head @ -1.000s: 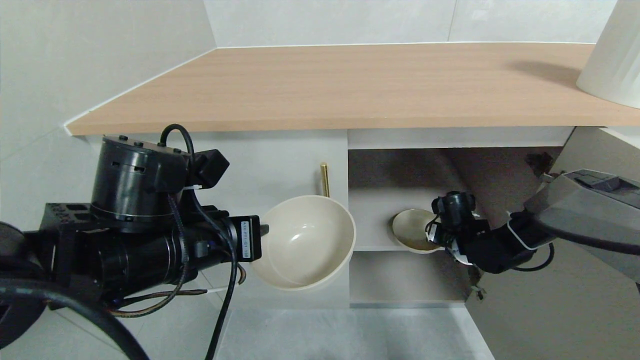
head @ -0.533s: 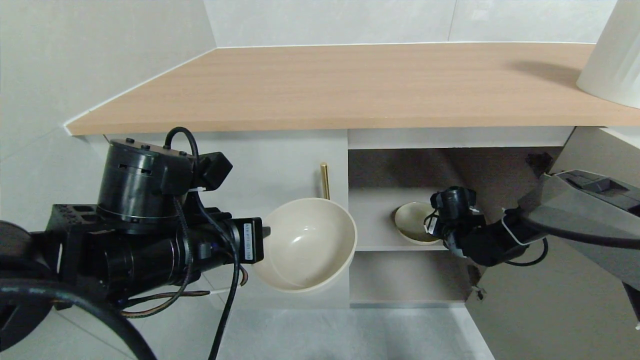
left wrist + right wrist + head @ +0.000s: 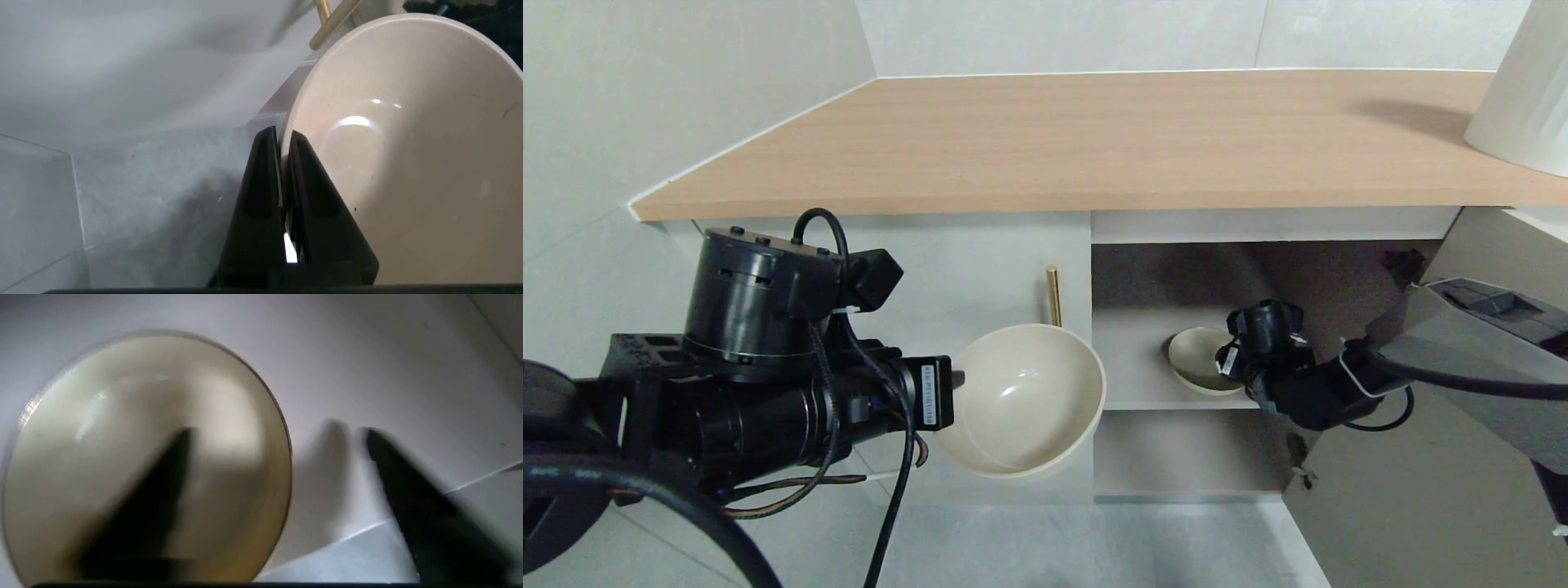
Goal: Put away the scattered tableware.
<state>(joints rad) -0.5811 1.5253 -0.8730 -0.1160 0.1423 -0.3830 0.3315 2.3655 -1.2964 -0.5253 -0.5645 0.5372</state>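
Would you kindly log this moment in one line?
left gripper: shut on big bowl | right gripper: open at small bowl | small bowl: on shelf

The right end effector [image 3: 276, 441] is blurred over the small bowl [image 3: 122, 457]; the view's edge cuts the large bowl [image 3: 409, 163]

Soft, even light on the pale wooden bench [image 3: 1094, 139]; shadow at its far right end, small glint inside the large cream bowl [image 3: 1021, 400].

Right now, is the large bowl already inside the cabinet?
No, the left gripper holds the large bowl outside, before the closed door.
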